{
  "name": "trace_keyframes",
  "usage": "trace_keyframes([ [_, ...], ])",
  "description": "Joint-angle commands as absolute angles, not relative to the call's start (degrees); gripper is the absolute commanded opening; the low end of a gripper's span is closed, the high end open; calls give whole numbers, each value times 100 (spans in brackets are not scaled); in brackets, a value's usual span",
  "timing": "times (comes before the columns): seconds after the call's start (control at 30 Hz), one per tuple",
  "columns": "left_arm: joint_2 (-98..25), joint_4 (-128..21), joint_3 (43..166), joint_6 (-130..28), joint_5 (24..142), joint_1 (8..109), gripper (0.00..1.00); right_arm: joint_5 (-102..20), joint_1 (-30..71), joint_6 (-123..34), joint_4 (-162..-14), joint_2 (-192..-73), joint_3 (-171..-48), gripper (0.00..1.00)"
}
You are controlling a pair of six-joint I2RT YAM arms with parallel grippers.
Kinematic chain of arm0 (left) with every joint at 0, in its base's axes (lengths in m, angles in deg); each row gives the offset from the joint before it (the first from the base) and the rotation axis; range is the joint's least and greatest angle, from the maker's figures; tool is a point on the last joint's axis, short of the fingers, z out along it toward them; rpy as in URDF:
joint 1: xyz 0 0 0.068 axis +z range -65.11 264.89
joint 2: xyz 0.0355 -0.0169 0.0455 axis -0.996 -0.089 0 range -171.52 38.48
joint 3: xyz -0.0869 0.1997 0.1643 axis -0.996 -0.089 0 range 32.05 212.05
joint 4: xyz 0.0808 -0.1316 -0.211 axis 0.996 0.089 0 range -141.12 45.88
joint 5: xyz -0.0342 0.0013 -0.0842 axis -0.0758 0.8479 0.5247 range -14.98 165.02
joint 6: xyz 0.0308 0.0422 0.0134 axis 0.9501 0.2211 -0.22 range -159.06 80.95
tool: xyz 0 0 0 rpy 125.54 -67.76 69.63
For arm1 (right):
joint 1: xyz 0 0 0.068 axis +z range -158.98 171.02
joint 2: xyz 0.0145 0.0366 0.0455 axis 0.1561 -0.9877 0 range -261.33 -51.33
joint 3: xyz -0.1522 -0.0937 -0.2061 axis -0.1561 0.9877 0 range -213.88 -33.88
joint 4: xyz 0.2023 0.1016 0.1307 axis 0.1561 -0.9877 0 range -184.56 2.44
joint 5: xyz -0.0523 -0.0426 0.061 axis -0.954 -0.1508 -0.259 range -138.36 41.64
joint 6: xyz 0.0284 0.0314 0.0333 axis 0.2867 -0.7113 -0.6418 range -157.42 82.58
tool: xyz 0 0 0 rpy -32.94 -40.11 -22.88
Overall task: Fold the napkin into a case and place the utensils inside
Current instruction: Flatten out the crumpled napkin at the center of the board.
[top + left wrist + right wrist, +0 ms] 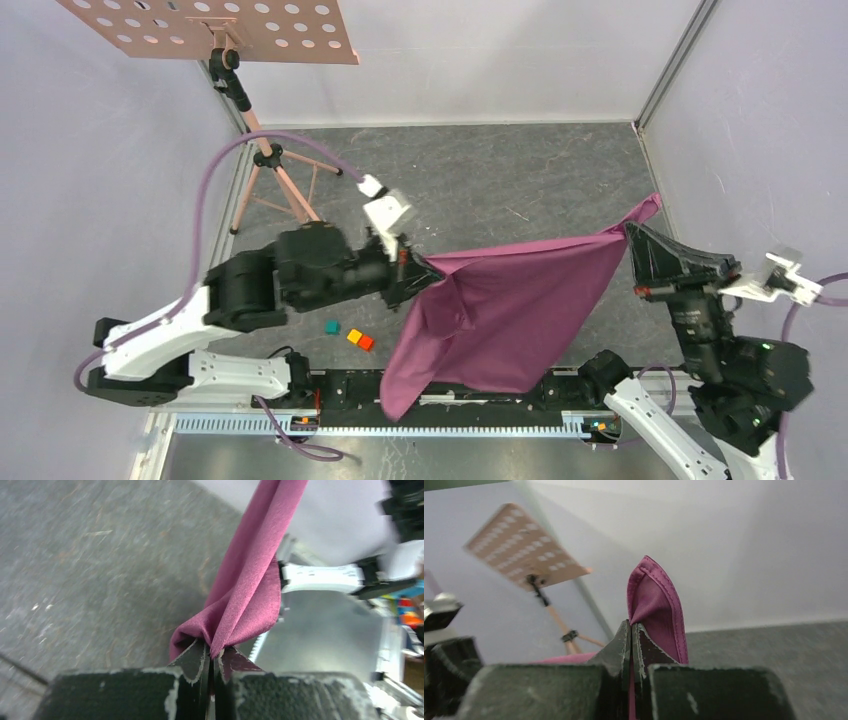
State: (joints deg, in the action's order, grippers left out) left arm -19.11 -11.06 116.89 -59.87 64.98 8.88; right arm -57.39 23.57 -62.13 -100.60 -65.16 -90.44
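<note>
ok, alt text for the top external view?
Both arms hold a plum-purple napkin up between them: the left gripper is shut on one bunched end, the right gripper on the far corner, and the slack hangs toward the near edge. Teal, yellow and orange blocks lie on the grey table by the left arm.

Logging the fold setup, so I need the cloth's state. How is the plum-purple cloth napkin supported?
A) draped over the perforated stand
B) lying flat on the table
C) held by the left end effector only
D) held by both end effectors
D: the left end effector is shut on one bunched corner of the plum-purple cloth napkin, the right end effector on a hemmed corner.
</note>
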Motion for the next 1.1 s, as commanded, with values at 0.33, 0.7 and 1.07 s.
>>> trace_keyframes([
  [0.33, -6152, -270, 13157, -5194, 4499, 3901, 17, -11688, 1998, -3816, -4077, -9522, -5394, 0],
  [0.7, -6273, -137, 13079, -5356, 4457, 3709, 90, -7279, 649, -4859, -9258, -11837, -8003, 97],
  [1.07, -4564, -2717, 9732, -6513, 7463, 3406, 93, -3721, 619, -5484, -8674, -12158, -7633, 97],
])
